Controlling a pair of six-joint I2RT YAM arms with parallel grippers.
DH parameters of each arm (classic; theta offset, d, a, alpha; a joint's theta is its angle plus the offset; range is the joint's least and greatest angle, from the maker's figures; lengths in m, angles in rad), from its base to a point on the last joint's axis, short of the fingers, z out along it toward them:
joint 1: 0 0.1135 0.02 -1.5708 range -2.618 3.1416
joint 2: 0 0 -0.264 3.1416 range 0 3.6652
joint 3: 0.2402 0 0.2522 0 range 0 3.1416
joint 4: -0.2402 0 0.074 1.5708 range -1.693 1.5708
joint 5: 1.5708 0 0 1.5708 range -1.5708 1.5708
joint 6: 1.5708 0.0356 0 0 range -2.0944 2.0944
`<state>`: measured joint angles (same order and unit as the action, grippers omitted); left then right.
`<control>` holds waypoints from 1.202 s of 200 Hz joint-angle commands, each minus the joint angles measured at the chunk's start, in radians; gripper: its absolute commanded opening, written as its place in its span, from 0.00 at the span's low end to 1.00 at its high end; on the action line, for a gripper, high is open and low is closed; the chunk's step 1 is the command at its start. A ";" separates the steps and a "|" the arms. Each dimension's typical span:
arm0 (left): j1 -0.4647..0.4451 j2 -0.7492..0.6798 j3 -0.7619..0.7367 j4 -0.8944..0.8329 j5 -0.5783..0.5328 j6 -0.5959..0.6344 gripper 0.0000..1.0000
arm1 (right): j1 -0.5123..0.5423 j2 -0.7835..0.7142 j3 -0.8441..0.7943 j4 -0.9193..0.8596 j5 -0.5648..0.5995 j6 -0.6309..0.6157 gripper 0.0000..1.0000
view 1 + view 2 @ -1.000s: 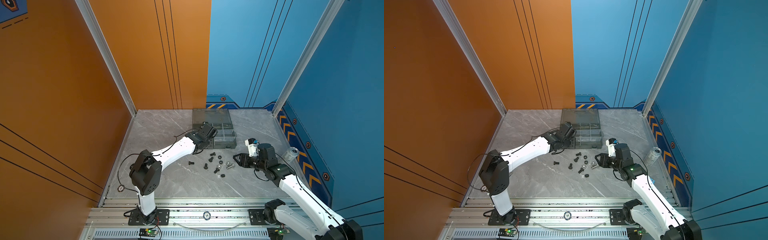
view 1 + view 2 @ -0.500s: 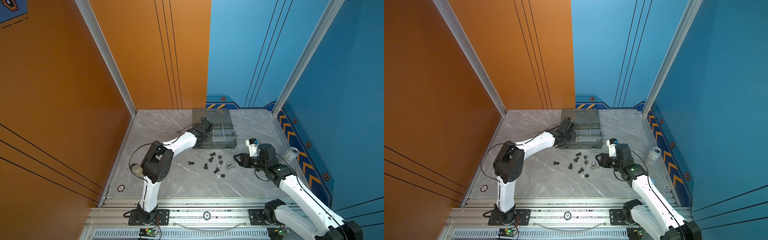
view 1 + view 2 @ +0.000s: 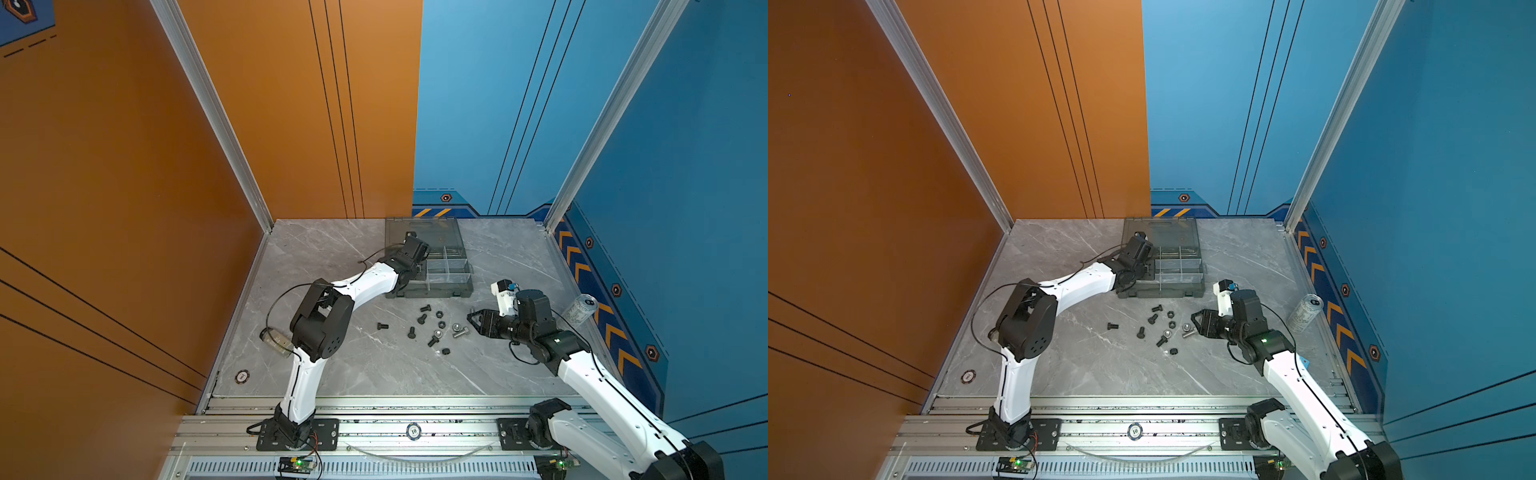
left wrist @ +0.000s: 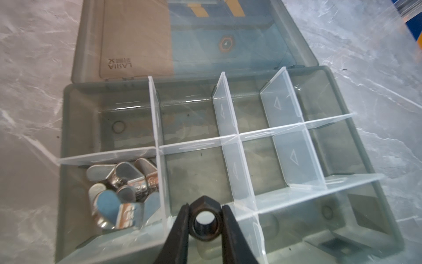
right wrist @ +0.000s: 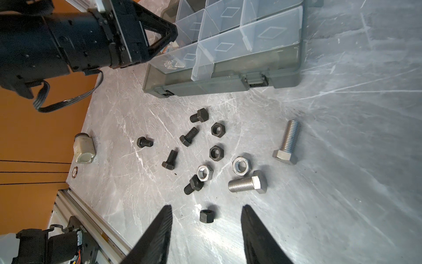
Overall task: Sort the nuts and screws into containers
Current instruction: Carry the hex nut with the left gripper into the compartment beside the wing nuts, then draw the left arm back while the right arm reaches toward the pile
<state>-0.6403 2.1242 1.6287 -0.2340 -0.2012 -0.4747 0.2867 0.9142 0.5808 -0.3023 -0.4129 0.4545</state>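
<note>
- left gripper (image 4: 204, 205): pinched narrow on a black steel hex nut (image 4: 206, 234), fingers on opposite flats, bore facing the wrist camera. Grip looks centred.
- It hangs over the smoky grey translucent plastic organizer box (image 4: 65, 128), lid open. In a top view the box (image 3: 428, 291) sits under and ahead of this gripper.
- Past a clear plastic divider (image 4: 159, 128) to one side of the fingers is a cell with shiny silver wing nuts (image 4: 123, 189). The cell ahead of the fingertips looks empty. Cannot tell which cell lies right under the nut.
- Step in hand, my read: drop the nut in a cell. To do it well, centre over one cell clear of the divider tops, lower the nut below the wall edge, then open. A high release risks a bounce off hard plastic into a neighbouring cell.
- right gripper (image 5: 206, 206): jaws partway apart, empty, well above the grey marble-look tabletop (image 5: 342, 182), with a loose small black nut (image 5: 206, 216) lying on the table beyond its tips.
- Further ahead of it, unsorted: short black hex-head bolts (image 5: 189, 136), silver hex nuts (image 5: 241, 166), long silver bolts (image 5: 286, 141).
</note>
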 commanded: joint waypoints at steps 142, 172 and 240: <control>-0.001 -0.118 0.013 -0.112 -0.028 -0.030 0.80 | -0.007 -0.032 -0.001 -0.009 0.016 0.016 0.53; -0.016 -0.254 0.000 -0.152 -0.002 -0.006 0.90 | -0.006 -0.029 0.003 -0.018 0.048 0.015 0.54; -0.025 -0.610 -0.278 -0.172 0.025 -0.062 0.96 | 0.086 0.026 0.052 -0.023 0.161 0.033 0.54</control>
<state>-0.6559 1.5932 1.4799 -0.3550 -0.1795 -0.4992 0.3267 0.9138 0.5869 -0.3061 -0.3344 0.4725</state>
